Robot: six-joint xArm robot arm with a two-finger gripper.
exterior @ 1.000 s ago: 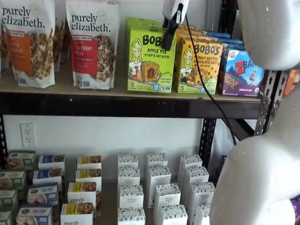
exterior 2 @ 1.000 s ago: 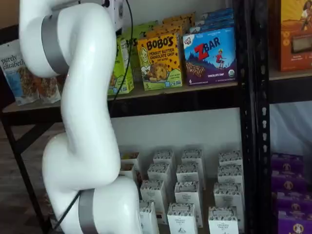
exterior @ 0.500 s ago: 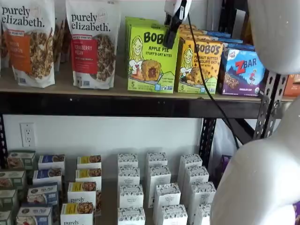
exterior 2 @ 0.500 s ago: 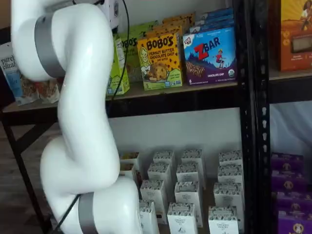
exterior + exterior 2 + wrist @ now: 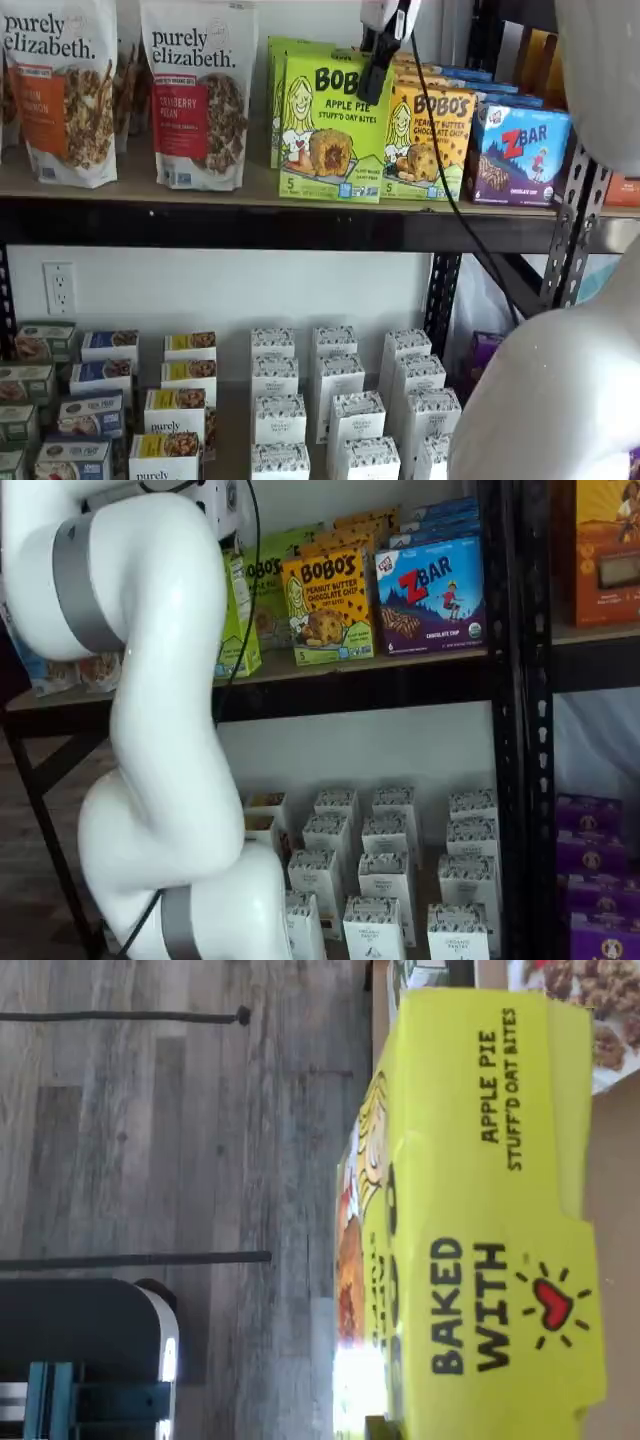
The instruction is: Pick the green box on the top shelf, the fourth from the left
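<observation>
The gripper (image 5: 378, 62) has its black fingers closed on the top of the green box (image 5: 332, 122), which juts past the front edge of the top shelf (image 5: 250, 222). To finish well, draw it straight out, clear of the yellow box (image 5: 428, 142) beside it, holding it level.

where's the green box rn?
In a shelf view the green box stands on the top shelf, between a granola bag and the yellow Bobo's carton.
</observation>
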